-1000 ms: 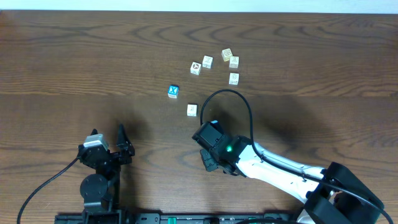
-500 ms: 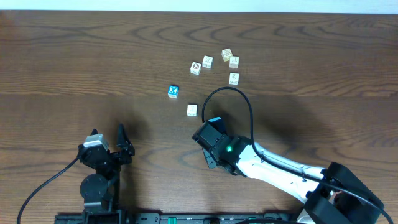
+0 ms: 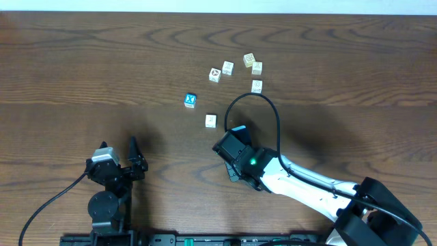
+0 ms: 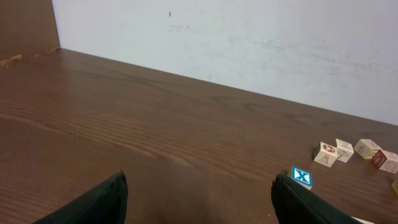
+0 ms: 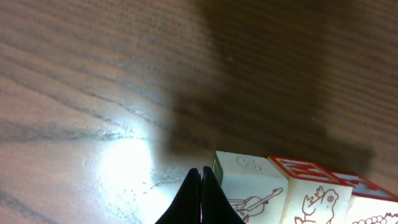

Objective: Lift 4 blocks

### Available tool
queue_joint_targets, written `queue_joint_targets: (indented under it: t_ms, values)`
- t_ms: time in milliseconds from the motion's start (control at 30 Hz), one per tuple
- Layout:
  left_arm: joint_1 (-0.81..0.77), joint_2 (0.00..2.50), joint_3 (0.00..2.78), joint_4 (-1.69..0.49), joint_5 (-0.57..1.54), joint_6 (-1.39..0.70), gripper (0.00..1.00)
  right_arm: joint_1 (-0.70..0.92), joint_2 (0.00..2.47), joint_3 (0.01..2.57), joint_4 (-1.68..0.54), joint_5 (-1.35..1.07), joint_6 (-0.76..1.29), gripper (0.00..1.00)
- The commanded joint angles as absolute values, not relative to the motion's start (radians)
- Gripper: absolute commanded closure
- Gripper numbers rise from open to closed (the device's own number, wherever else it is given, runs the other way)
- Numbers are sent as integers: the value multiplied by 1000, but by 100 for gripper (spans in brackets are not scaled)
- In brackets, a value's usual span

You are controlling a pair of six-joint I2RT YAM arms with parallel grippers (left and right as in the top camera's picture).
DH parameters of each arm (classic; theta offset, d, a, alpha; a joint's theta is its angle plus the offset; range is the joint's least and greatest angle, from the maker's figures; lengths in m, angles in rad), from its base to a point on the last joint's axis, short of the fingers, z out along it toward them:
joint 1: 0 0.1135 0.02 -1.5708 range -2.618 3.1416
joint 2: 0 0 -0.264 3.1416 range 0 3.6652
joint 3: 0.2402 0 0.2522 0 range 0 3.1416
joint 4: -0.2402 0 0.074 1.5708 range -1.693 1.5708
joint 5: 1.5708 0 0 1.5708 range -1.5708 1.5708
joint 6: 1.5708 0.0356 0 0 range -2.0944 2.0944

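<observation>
Several cream blocks lie loose on the far middle of the table: one, one, one, one, and a nearer one. My left gripper rests open and empty at the near left; its wrist view shows bare wood between the fingers and some blocks far to the right. My right gripper is tucked under its arm, fingers shut and empty. Its tips sit beside a cream cube with a violin drawing.
A blue-faced X cube and a cream cube with a red mark lie among the blocks. In the right wrist view, a chick-printed cube with a red top and another cube stand in a row beside the violin cube.
The right wrist has shifted slightly to the right and away from the near edge, fingers still shut. The left arm and the blocks have not moved.
</observation>
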State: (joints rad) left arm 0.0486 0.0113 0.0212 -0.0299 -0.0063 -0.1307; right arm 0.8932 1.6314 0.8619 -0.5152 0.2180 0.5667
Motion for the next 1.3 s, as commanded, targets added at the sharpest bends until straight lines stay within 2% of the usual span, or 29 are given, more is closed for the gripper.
queue_joint_targets:
  t_ms: [0, 233, 300, 367, 533, 733, 1033, 1200, 1267]
  values:
    - [44, 10, 4, -71, -30, -129, 26, 888, 1617, 860, -499, 242, 579, 99]
    - [44, 10, 4, -71, -30, -129, 26, 890, 1617, 862, -378, 56, 440, 99]
    - [44, 10, 4, -71, -30, -129, 25, 890, 1617, 863, -338, 29, 421, 94]
    - [44, 10, 4, -71, -30, -129, 26, 884, 1617, 864, -311, 53, 435, 87]
    - [44, 10, 4, -71, -30, -129, 26, 839, 1617, 864, -207, 97, 456, 57]
    - [44, 10, 4, -71, -30, -129, 26, 789, 1619, 876, -56, 97, 456, 36]
    - [44, 10, 4, -71, -30, -129, 25, 778, 1775, 1050, -38, 100, 459, 35]
    - [44, 10, 4, -71, -30, -129, 26, 778, 1903, 1212, -174, 148, 500, 49]
    - [44, 10, 4, -71, -30, -129, 25, 777, 1933, 1253, -226, 201, 540, 50]
